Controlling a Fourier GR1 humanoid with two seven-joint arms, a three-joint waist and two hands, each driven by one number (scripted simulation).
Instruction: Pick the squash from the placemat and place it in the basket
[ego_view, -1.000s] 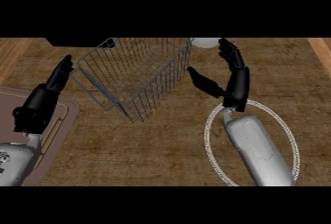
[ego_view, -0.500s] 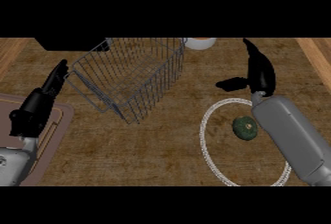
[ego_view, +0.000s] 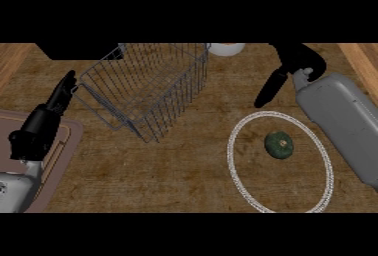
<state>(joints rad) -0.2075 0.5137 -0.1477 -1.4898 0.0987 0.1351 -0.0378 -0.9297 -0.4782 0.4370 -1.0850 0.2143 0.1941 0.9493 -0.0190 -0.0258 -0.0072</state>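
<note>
Head view shows my right hand (ego_view: 291, 67) hanging above the far edge of the placemat (ego_view: 238, 172), fingers pointing forward and left, thumb pointing down, holding nothing. Just below and slightly toward me sits the squash (ego_view: 279, 145), a small, dark green, rounded thing lying inside the placemat's pale ring, a little beyond its centre. The hand is apart from it, not touching.

I judge the squash to be hard-skinned and stiff, fairly light, and apt to roll because of its round shape. I would take it across its widest part from above, fingers on one side and thumb on the other, so it cannot slip sideways.

Further left stands the wire basket (ego_view: 148, 87), tilted in this view, with its open mouth toward the top. I can see nothing inside it through the mesh. A pale round object (ego_view: 225, 48) sits just beyond its far corner; I cannot tell what it is.

My left hand (ego_view: 55, 100) rests open near the left edge of the wooden surface (ego_view: 177, 170), fingers straight, beside the basket.
</note>
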